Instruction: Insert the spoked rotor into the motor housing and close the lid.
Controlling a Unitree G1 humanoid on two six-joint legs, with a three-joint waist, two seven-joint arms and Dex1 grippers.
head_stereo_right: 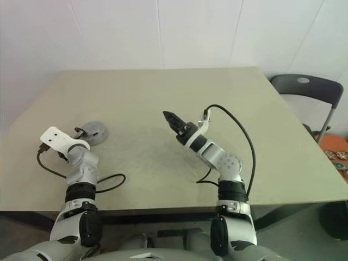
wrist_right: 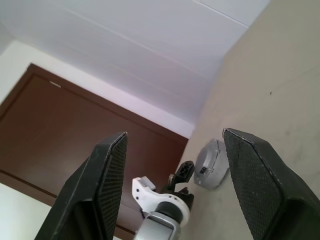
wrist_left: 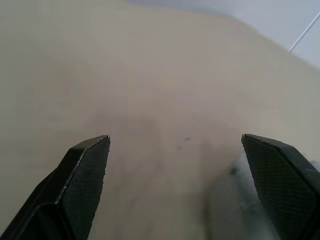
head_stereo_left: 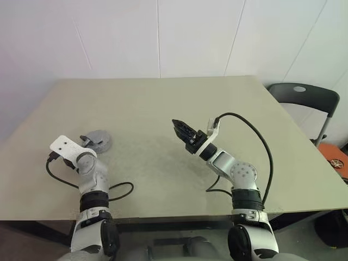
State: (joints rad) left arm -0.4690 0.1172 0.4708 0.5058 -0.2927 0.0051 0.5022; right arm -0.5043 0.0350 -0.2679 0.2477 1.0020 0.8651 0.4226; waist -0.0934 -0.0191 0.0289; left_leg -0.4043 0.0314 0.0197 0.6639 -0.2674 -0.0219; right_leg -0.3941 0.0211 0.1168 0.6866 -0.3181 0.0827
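Hard to make out on the near left of the table: one squat grey round piece, taken as the motor housing with the lid on top; seam unclear, inside hidden. Partly covered from the head views by the left gripper, just beside it on the near side, fingers spread wide with nothing between them. In the left wrist view, only a blurred grey edge by one finger. Raised over the table's middle, well apart from the piece: right gripper, fingers apart and empty. Counted: two grippers, one grey piece, one table. Cut off at the far right: one dark chair.
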